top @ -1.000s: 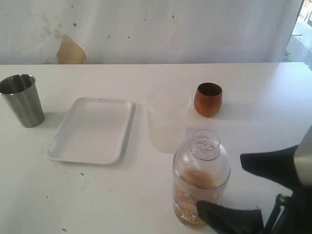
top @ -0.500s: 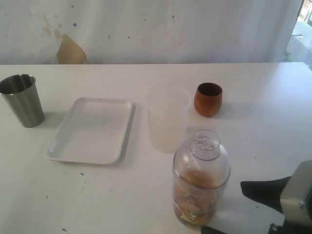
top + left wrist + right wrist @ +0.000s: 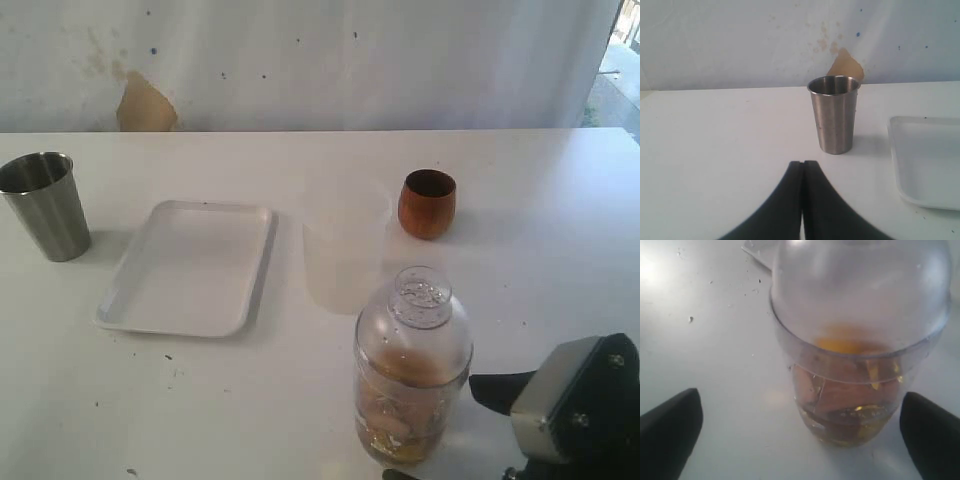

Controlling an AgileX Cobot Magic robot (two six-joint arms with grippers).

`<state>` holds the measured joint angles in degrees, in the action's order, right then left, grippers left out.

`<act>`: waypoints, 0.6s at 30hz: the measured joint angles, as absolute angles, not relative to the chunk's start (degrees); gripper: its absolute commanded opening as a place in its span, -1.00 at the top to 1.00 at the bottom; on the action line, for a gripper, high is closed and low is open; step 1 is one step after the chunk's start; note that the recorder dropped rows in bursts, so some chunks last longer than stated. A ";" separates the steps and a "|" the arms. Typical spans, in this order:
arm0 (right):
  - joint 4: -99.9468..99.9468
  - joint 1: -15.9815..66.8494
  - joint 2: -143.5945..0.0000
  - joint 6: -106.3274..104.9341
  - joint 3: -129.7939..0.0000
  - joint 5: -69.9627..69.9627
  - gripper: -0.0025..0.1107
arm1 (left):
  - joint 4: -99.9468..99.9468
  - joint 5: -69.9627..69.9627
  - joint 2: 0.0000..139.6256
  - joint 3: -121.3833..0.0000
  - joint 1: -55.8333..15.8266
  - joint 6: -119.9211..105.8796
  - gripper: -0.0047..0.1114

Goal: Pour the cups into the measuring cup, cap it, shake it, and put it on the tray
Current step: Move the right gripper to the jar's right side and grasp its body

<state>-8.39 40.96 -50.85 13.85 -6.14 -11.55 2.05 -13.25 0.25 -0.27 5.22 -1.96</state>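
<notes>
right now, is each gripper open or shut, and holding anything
Left gripper: shut, empty.
Right gripper: open, facing the measuring cup, not gripping it.

Capped measuring cup (image 3: 413, 385), steel tumbler (image 3: 45, 205) and wooden cup (image 3: 427, 203) stand off tray (image 3: 190, 265).

No readable text, label, brand or number anywhere; none legible on the measuring cup (image 3: 405, 405) either.

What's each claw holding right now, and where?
Nothing. The left claw is shut empty; the right claw is open, facing the measuring cup without touching it.
</notes>
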 measured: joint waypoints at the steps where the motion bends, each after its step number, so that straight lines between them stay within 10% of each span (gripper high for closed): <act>1: -8.28 40.96 -52.20 13.56 -6.14 -12.50 -0.90 | 2.05 -13.25 0.25 -0.27 5.22 -1.96 0.92; 18: 10.27 40.96 -61.37 -2.50 -6.14 -25.00 -0.90 | 2.05 -13.25 0.25 -0.27 5.22 -1.96 0.92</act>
<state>10.27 40.96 -61.37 -2.50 -6.14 -25.00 2.05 -13.25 0.25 -0.27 5.22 -1.96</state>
